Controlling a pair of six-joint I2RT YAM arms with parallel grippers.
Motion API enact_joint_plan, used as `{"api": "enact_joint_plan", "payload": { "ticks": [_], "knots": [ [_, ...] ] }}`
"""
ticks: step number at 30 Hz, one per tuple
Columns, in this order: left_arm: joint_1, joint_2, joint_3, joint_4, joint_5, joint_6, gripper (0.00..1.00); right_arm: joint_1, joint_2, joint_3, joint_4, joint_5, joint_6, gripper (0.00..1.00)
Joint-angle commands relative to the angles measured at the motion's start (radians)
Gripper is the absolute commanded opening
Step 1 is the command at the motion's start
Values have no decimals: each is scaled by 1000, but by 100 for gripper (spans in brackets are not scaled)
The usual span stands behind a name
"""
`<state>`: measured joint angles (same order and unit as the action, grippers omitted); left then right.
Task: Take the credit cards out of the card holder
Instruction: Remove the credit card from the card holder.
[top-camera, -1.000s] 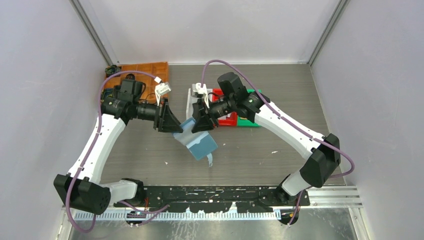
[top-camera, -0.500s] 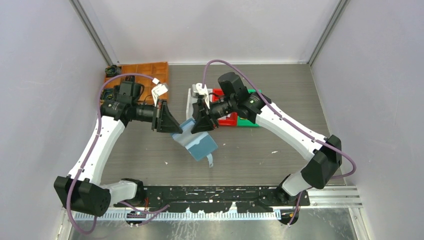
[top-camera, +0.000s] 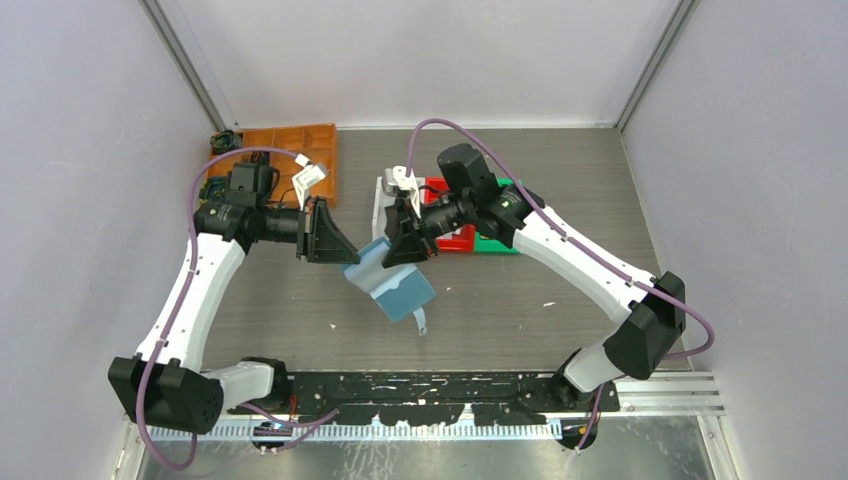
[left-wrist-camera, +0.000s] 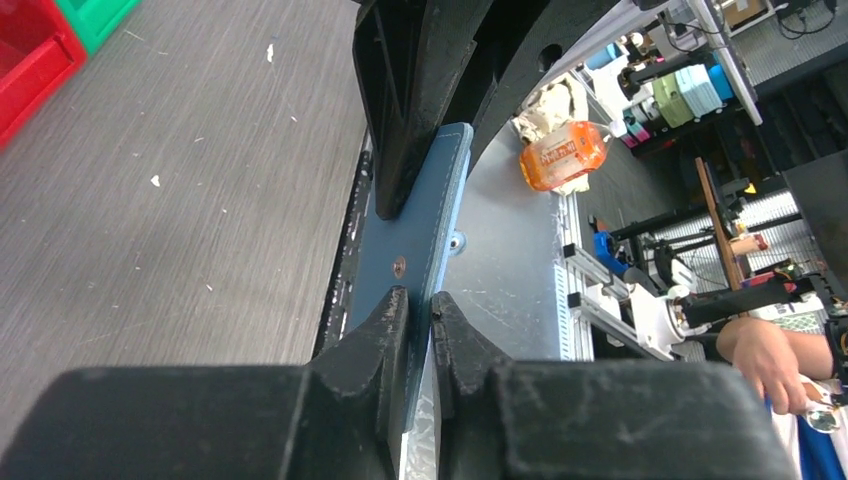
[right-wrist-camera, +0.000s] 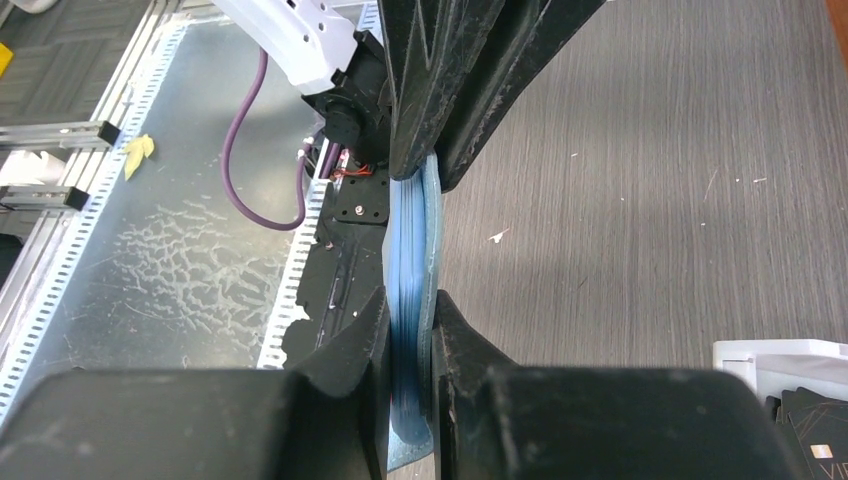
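The teal-blue card holder (top-camera: 397, 286) hangs open above the table's middle, held between both grippers. My left gripper (top-camera: 347, 262) is shut on its left flap, which shows edge-on as a teal strip (left-wrist-camera: 432, 215) between the fingers in the left wrist view. My right gripper (top-camera: 393, 258) is shut on the thicker, layered pale-blue half (right-wrist-camera: 411, 250). Each gripper's fingers face the other's at close range. No credit card shows clearly; the pockets are edge-on. A thin pale strip (top-camera: 421, 322) lies by the holder's lower corner; I cannot tell what it is.
An orange tray (top-camera: 300, 142) stands at the back left. A white bin (top-camera: 384, 200), a red bin (top-camera: 456, 238) and a green bin (top-camera: 500, 243) stand behind the right gripper. The white bin's corner (right-wrist-camera: 760, 350) holds dark cards (right-wrist-camera: 815, 425). The metal rail (top-camera: 450, 385) runs along the near edge.
My left gripper has barely moved with its flap, leaving the holder spread about as before. The right gripper and its half have stayed nearly still.
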<state>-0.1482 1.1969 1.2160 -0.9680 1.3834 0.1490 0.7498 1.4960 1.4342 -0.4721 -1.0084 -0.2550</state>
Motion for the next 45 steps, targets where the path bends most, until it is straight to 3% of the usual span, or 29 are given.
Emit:
{"api": "enact_joint_plan", "payload": {
  "ticks": [1,4,7,10,12,16,20,24,26,27,31,33,35,37,38,39,40,41,45],
  "knots": [
    [4,-62,-16,62,-42,-50,10,6,-56,22,62,-24,17,1],
    [-5,-115,-50,128,-132,-77,0,11,-53,29,66,-25,22,1],
    [-21,-122,-53,121,-199,-75,1,13,-53,28,108,-30,55,1],
    [-50,-126,-57,104,-194,-60,20,13,-53,23,150,-30,86,1],
    [-72,-123,-45,65,-185,-35,28,13,-51,26,155,-28,95,1],
    [-96,-113,-24,-1,-192,38,31,14,-60,20,166,-36,102,1],
    [-96,-103,-24,-1,-217,44,25,14,-68,11,188,-42,119,1],
    [-140,-103,-46,7,-227,38,46,16,-65,6,230,-52,145,1],
    [-157,-109,-62,3,-225,51,48,19,-63,7,243,-58,152,1],
    [-160,-107,-65,-6,-222,59,45,17,-63,8,247,-62,154,1],
    [-160,-85,-35,-71,-217,130,7,20,-62,6,259,-71,160,1],
    [-159,-89,-13,-84,-221,142,0,21,-64,-1,256,-70,160,1],
    [-160,-92,9,-84,-224,143,0,21,-70,-11,250,-65,155,11],
    [-159,-86,30,-92,-226,145,0,22,-80,-26,252,-63,152,28],
    [-159,-84,39,-97,-230,147,0,20,-86,-35,252,-58,152,43],
    [-159,-84,42,-94,-238,147,0,18,-95,-45,253,-48,154,64],
    [-159,-85,41,-91,-251,151,0,15,-105,-58,266,-35,164,92],
    [-159,-85,40,-90,-269,158,0,12,-118,-72,290,-25,179,99],
    [-159,-95,60,-122,-384,237,0,-23,-174,-121,451,27,320,99]
  ]
}}
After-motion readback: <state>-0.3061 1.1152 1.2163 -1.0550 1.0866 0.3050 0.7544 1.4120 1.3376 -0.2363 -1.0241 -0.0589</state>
